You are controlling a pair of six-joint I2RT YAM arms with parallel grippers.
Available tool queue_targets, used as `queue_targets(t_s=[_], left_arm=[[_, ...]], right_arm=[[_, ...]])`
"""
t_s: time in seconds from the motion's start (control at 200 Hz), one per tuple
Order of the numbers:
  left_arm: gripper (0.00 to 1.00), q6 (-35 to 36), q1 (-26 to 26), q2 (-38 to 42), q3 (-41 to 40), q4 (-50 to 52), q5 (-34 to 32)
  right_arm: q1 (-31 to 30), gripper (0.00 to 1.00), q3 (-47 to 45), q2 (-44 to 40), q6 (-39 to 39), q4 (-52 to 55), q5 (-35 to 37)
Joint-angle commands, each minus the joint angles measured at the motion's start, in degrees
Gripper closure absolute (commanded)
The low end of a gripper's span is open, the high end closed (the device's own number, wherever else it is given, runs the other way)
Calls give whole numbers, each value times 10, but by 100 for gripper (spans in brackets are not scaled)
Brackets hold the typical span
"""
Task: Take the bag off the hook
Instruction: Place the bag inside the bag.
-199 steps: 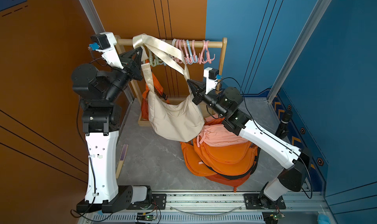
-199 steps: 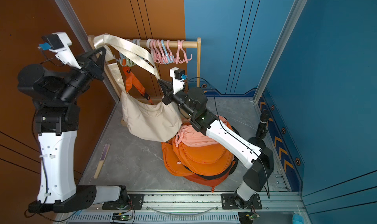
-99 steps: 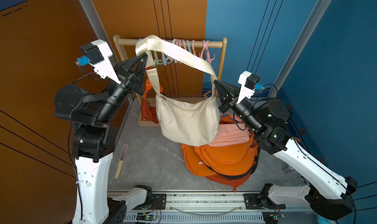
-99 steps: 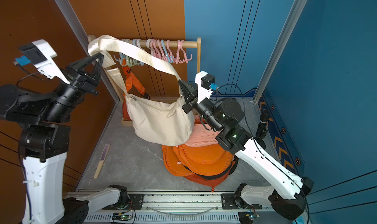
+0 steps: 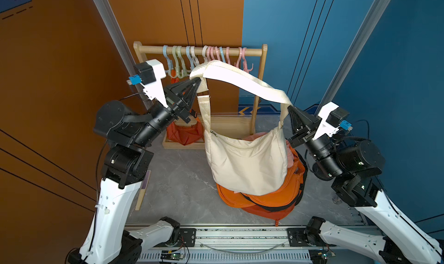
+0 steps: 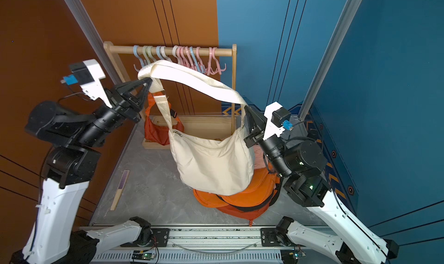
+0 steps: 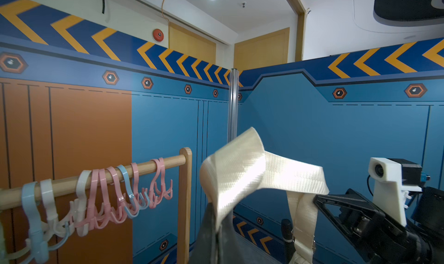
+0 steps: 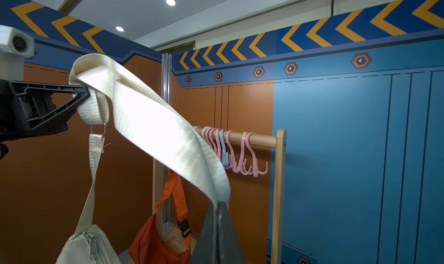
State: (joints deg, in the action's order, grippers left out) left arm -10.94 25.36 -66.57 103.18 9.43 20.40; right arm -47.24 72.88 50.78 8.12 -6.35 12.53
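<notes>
Orange and blue wall panels box in a grey floor [image 5: 182, 183], with a wooden rack [image 5: 259, 51] at the back carrying a row of pastel hooks [image 5: 212, 56]. And here's the big change: a second ago both arms were up close to that rack with the strap in among the hooks. Now they have pulled back and spread wide, and the cream bag [image 5: 247, 164] dangles between them, above the heap of orange bags [image 5: 264, 200] on the floor. Its strap [image 5: 240, 82] arcs from arm to arm, and the left wrist view shows it well apart from the hooks. That, I'd judge, is the bag off the hook, with only the setting-down left.

Left claw [image 5: 199, 82]: jaws closed tight, pinching the folded top of the strap. Right claw [image 5: 289, 107]: closed as well, nipping the strap just above the bag's end. Neither touches the rack. One orange bag [image 5: 185, 133] hangs at the rack, on the left arm's side.
</notes>
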Motion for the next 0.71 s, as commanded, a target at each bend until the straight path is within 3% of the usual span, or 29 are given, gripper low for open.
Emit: queue_targets(t_s=[0.0, 0.165, 0.475, 0.701], left_arm=[[100, 46, 41, -16, -25, -16, -43], [100, 48, 71, -44, -59, -51, -58], [100, 34, 56, -114, -91, -86, -72], [100, 13, 40, -151, -133, -124, -68]], right_arm=[[17, 100, -30, -28, 27, 11, 55], [98, 100, -64, -41, 3, 27, 70], [316, 100, -140, -23, -190, 28, -1], [374, 100, -190, 11, -267, -4, -26]])
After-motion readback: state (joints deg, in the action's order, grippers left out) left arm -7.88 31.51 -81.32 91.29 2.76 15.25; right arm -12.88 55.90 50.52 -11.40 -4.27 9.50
